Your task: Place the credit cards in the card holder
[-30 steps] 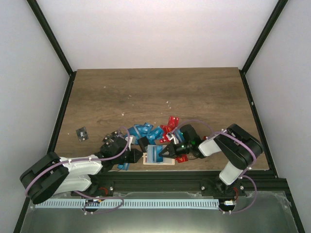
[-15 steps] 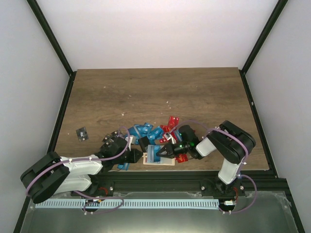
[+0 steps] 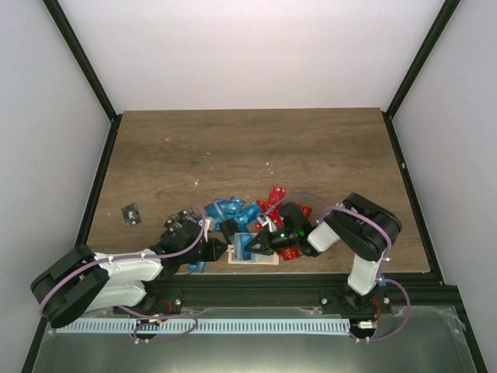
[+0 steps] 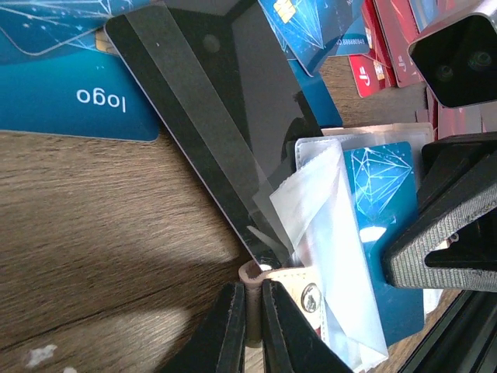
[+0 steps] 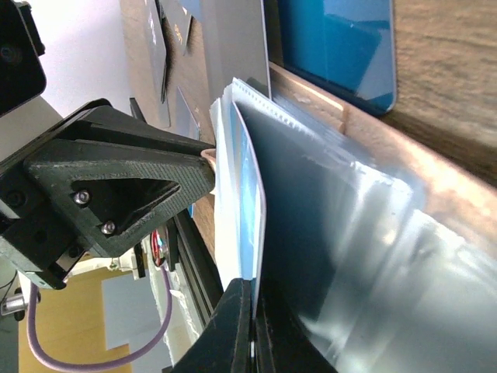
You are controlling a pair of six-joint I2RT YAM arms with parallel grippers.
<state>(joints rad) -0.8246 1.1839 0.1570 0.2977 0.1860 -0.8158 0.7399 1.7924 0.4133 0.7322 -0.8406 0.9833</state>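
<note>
The card holder (image 3: 254,260) lies at the bench's (image 3: 233,148) near edge, just in front of the heap of credit cards (image 3: 241,210). It looks soft and floppy, with limp clear sleeves, so it wants pinning by its beige border, which is where the left end effector (image 4: 248,326) is clenched. The right end effector (image 5: 248,326) is pinched on the rim of a blue card (image 4: 380,194) — light, stiff and slick, best held by an edge — whose long axis runs in line with the sleeve, leading end in the holder.
</note>
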